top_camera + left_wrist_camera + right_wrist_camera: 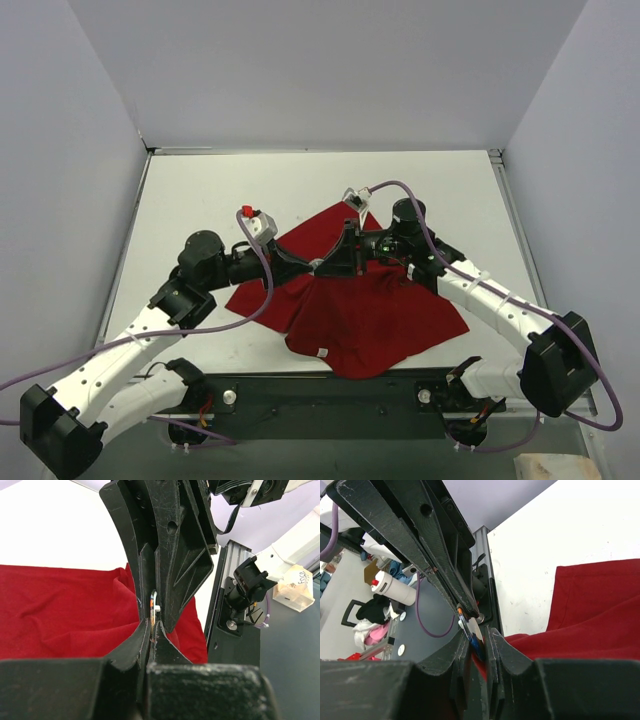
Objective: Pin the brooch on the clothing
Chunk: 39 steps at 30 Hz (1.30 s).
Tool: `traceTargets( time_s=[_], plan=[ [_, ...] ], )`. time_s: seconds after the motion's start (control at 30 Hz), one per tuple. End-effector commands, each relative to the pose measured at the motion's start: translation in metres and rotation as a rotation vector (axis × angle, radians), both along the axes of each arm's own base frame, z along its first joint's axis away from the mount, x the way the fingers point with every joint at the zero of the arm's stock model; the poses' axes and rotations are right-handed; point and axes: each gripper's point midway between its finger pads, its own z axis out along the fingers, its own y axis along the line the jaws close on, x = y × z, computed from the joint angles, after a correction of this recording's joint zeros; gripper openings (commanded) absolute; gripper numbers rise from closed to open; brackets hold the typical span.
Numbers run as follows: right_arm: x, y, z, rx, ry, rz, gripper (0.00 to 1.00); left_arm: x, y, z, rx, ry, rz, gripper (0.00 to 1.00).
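The red T-shirt lies crumpled on the white table, its white label near the front edge. Both grippers meet tip to tip above its left part. The brooch is seen edge-on, a thin silvery disc with blue and orange, between the fingers in the right wrist view and in the left wrist view. My left gripper is pinched on one edge of it. My right gripper is closed on the other edge. Red fabric lies just below.
The white table has grey walls on three sides. A black rail with the arm bases runs along the near edge. Purple cables hang from both wrists. Bare table lies behind and to the left of the shirt.
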Motion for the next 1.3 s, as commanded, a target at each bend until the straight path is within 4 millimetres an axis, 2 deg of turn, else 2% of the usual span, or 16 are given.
traceTargets(
  time_s=[0.0, 0.3, 0.63, 1.17, 1.27],
  plan=[
    [0.012, 0.000, 0.024, 0.073, -0.112, -0.071, 0.00, -0.023, -0.006, 0.024, -0.065, -0.082, -0.097, 0.00],
    [0.019, -0.004, 0.019, 0.075, -0.090, -0.107, 0.00, -0.021, -0.002, 0.020, -0.079, -0.071, -0.074, 0.00],
    [0.018, -0.007, 0.024, 0.110, -0.102, -0.110, 0.00, -0.015, 0.004, 0.008, -0.092, -0.039, -0.036, 0.00],
    [0.017, -0.011, 0.025, 0.129, -0.105, -0.115, 0.00, -0.007, 0.012, 0.001, -0.113, -0.016, 0.004, 0.00],
    [0.018, -0.013, 0.026, 0.132, -0.107, -0.120, 0.04, -0.006, 0.013, -0.001, -0.113, -0.013, 0.015, 0.00]
  ],
)
